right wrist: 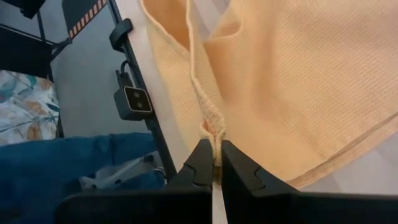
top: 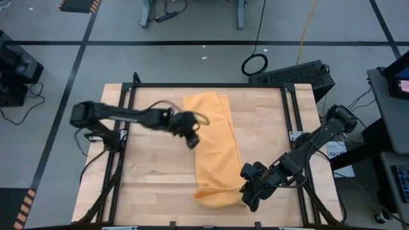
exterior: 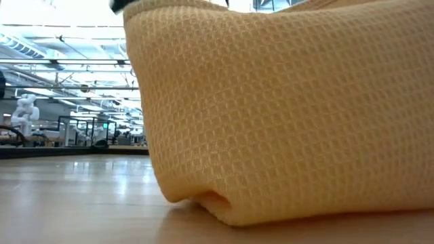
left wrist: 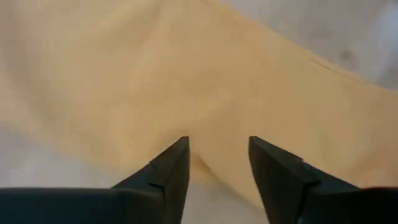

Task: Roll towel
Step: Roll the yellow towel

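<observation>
Right claw (right wrist: 212,163) pinching towel (top: 214,150) edge (near end folded), left claw (left wrist: 217,163) parted beside towel

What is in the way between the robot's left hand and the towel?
Nothing visible. The left hand sits right at the towel's left edge with its fingers apart, and only bare table lies around it. The right hand is already pinching the towel's near edge.

Two dark jointed arms, each ending in a black, wedge-fingered pincer (left wrist: 217,171)
</observation>
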